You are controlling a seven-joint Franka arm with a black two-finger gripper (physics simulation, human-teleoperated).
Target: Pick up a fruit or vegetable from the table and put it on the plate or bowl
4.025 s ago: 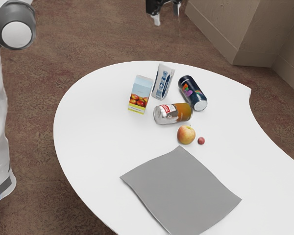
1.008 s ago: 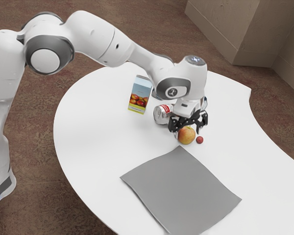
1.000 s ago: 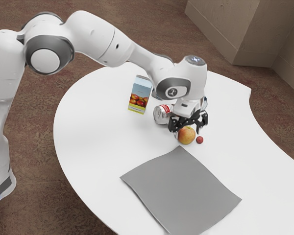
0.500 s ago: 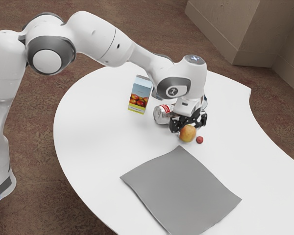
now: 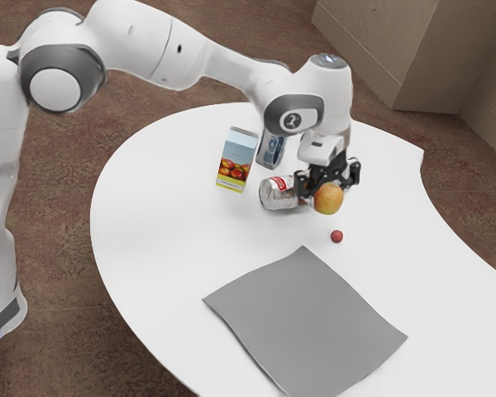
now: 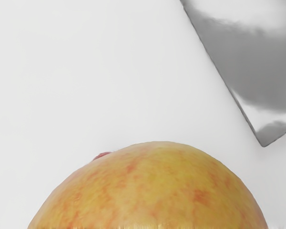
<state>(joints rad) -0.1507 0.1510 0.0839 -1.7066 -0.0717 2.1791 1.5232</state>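
The apple (image 5: 328,199) is pinched between the two black fingers of the gripper (image 5: 327,190) and held up off the white table (image 5: 149,231), just in front of a bottle (image 5: 278,192) lying on its side. A red and white label is seen on that bottle, but the writing can't be made out. A small red fruit (image 5: 337,236) is left on the table below the apple, near the corner of a grey mat (image 5: 304,322). Further back, a juice carton (image 5: 236,160) with fruit pictured on it is standing, and a blue and white carton (image 5: 270,153) is partly hidden by the arm; no brand can be read on either
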